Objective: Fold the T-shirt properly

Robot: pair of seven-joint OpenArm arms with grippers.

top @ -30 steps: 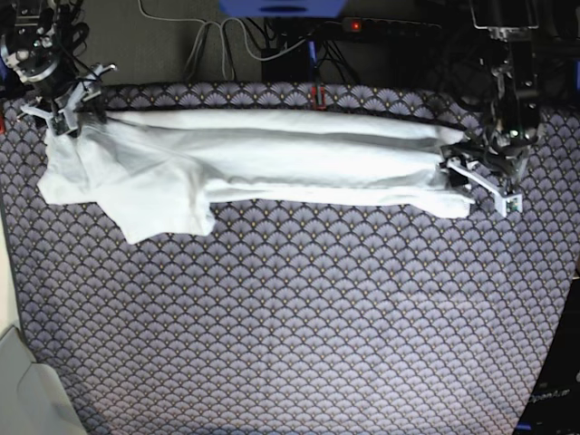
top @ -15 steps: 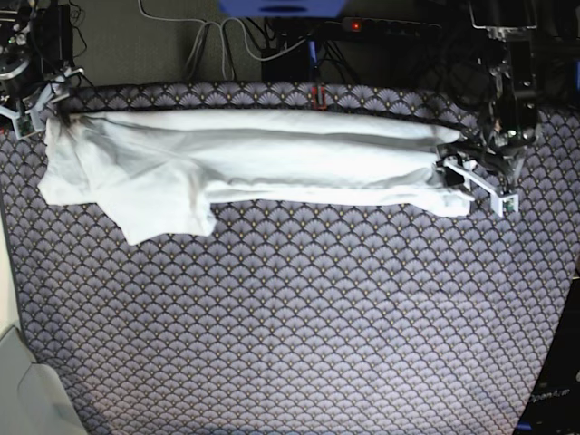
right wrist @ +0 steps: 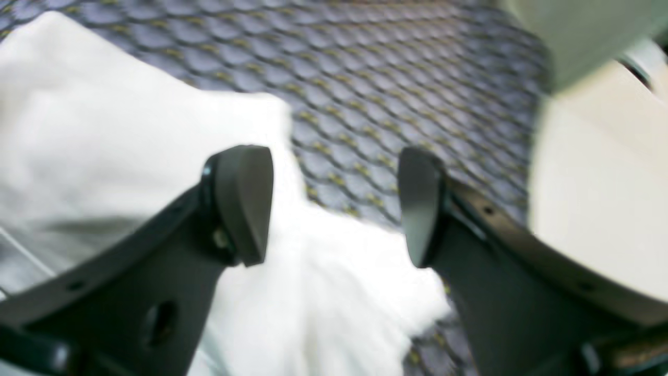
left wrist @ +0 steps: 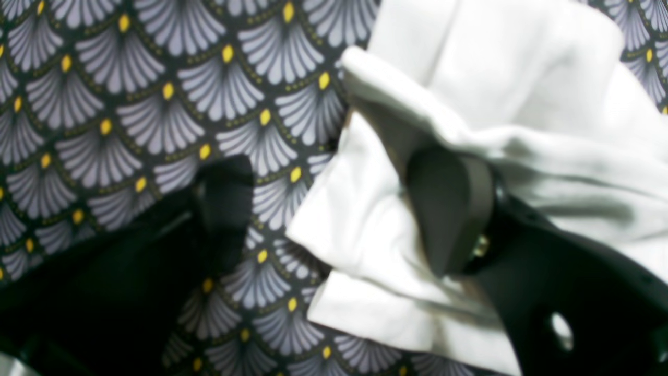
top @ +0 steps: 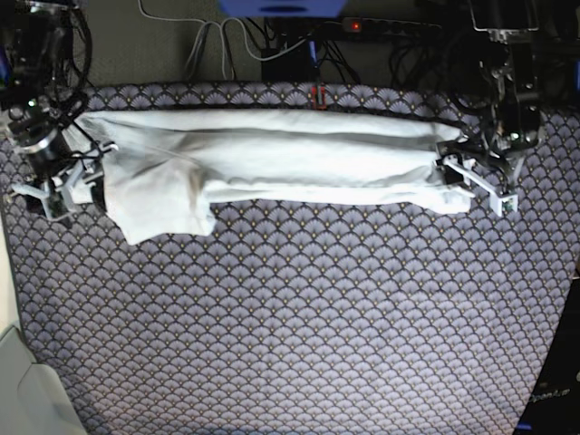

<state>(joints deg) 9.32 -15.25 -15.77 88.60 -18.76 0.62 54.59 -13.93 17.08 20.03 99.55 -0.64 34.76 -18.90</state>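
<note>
The T-shirt [top: 272, 159] lies as a long white band across the far part of the table, folded lengthwise, with a sleeve flap hanging toward me at its left end. My right gripper [top: 56, 190] hovers at that left end. In the right wrist view the right gripper [right wrist: 334, 206] is open, with T-shirt cloth [right wrist: 104, 130] beneath and nothing between the fingers. My left gripper [top: 478, 186] sits at the shirt's right end. In the left wrist view the left gripper [left wrist: 336, 209] is open wide. A corner of the T-shirt [left wrist: 522, 78] lies between its fingers and drapes over one finger [left wrist: 449, 209].
A dark tablecloth [top: 299, 317] with a fan pattern covers the table. Cables and a power strip [top: 362, 27] run behind the far edge. A grey bin corner [top: 23, 390] shows at the near left, and a pale surface [right wrist: 600, 183] lies beyond the cloth's edge.
My right gripper has swung from the table's far-left corner toward me and now covers the shirt's left end. The left gripper has barely moved.
</note>
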